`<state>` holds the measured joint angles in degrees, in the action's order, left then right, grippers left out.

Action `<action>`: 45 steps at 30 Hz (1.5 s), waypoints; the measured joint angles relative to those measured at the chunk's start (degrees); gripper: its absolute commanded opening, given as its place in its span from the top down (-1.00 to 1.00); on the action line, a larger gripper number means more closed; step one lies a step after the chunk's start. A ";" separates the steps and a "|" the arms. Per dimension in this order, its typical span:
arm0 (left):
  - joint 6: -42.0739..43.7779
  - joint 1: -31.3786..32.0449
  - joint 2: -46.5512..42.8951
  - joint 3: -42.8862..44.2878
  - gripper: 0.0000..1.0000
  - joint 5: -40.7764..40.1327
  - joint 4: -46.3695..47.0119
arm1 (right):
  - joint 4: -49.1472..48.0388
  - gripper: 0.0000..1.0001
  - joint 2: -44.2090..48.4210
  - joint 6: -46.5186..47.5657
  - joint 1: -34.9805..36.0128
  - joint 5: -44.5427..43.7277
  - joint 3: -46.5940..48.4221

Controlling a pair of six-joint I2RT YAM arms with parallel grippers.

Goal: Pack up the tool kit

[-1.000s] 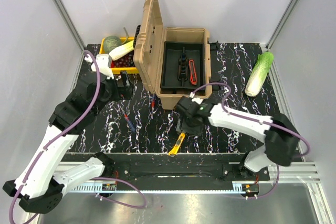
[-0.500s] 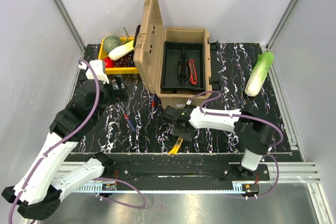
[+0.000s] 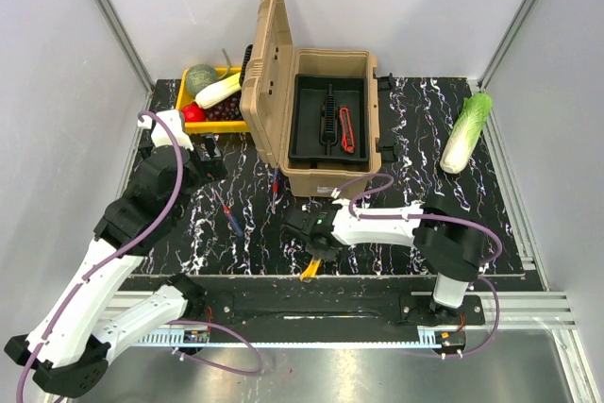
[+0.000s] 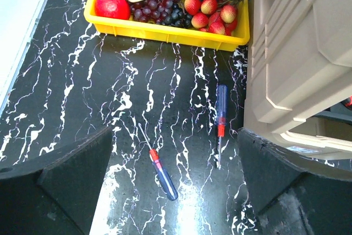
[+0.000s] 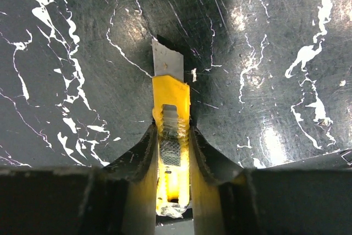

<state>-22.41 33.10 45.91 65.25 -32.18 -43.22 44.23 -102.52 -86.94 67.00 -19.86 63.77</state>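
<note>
While the left arm (image 3: 113,252) rises from the lower left of the top view and bends at its elbow, its wrist tips down over the left part of the black marbled table (image 3: 425,110). The left gripper (image 3: 209,153) hangs above the surface, jaws spread wide with nothing between them. In its wrist view, two blue-and-red screwdrivers lie between the spread fingers (image 4: 71,174). One screwdriver (image 4: 159,166) slants at lower centre and the other screwdriver (image 4: 221,119) lies just beside the toolbox wall, with the yellow crate (image 4: 165,31) of fruit above them.

The right arm (image 3: 396,224) folds low and reaches leftward across the lower centre of the top view. The right gripper (image 3: 316,247) is down at the table, and its fingers (image 5: 144,152) are clamped against both sides of the yellow utility knife (image 5: 170,94). The knife's blade (image 5: 166,59) is out and points toward the top of the wrist view.

The tan toolbox (image 3: 330,176) stands upper centre, its lid (image 3: 269,82) upright on the left. Its black tray (image 3: 307,115) holds a black tool (image 3: 328,120) and a red knife (image 3: 346,129). A cabbage (image 3: 467,134) lies at the right. Any marking on the tools is too small to read.
</note>
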 measured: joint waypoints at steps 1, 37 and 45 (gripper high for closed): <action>-0.04 0.00 -0.09 -0.13 -0.98 -0.22 0.09 | -0.17 0.81 0.17 -0.42 0.15 -0.22 -0.22; 3.61 -0.11 -0.57 6.38 -0.98 -5.14 2.58 | -0.13 1.00 17.03 41.07 -19.91 -29.07 29.99; 4.11 -0.52 6.51 13.33 -0.98 -4.85 2.95 | -8.83 1.00 6.08 61.02 -32.37 -16.83 36.44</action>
<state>-18.31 32.58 52.42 78.59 -37.04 -40.27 35.40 -96.44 -25.91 34.63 -36.69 100.20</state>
